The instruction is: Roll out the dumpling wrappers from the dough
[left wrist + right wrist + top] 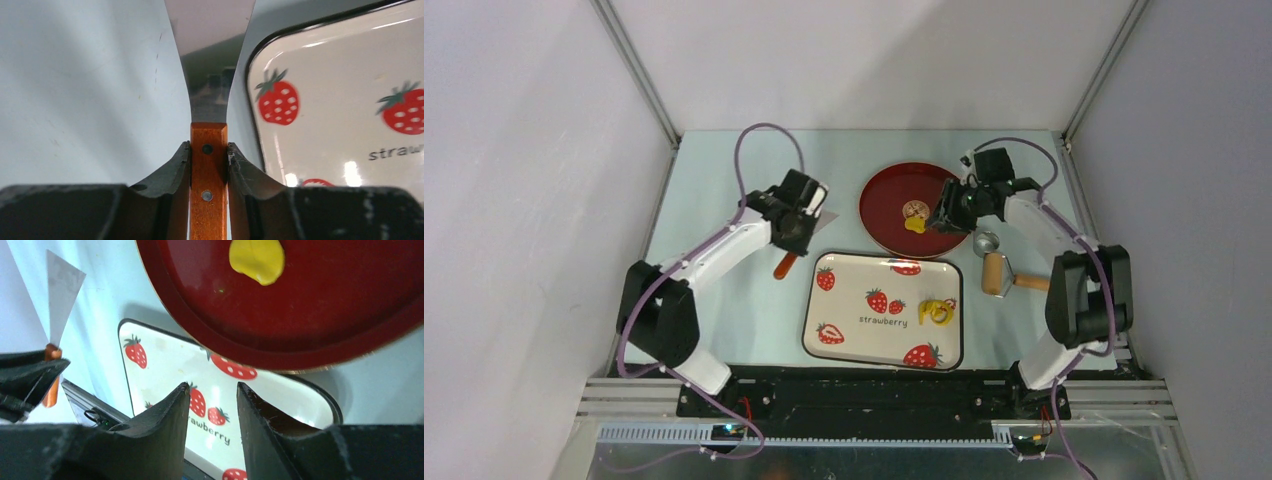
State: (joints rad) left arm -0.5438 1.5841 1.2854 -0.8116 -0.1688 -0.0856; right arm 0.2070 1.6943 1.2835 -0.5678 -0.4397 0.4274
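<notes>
Nearest the arm bases, a white rectangular tray printed with red strawberries (864, 300) sits on the pale counter (724, 180). A ragged yellow dough scrap with a hole (936, 311) lies near the tray's right edge. Just beyond the tray on the right, a small wooden rolling pin (996, 273) and a round metal cutter (986, 242) rest on the counter, close together.

On the left, the left claw (208, 150) is clenched on the reddish wooden handle of a flat metal-bladed scraper (210, 55), held beside the tray's far left corner.

Farthest out is a round dark-red plate (325, 315). One small flat yellow dumpling wrapper (257, 260) lies on it near the centre. The right claw (212, 392) hangs over the plate's right side, its jaws parted with nothing between them.

The step in hand looks like setting a cut wrapper on the plate. Next, I judge, the right arm should lift straight clear so it does not drag the soft piece. Then the scrap on the tray needs gathering and rolling flat again, which means taking up the pin by its handle.
</notes>
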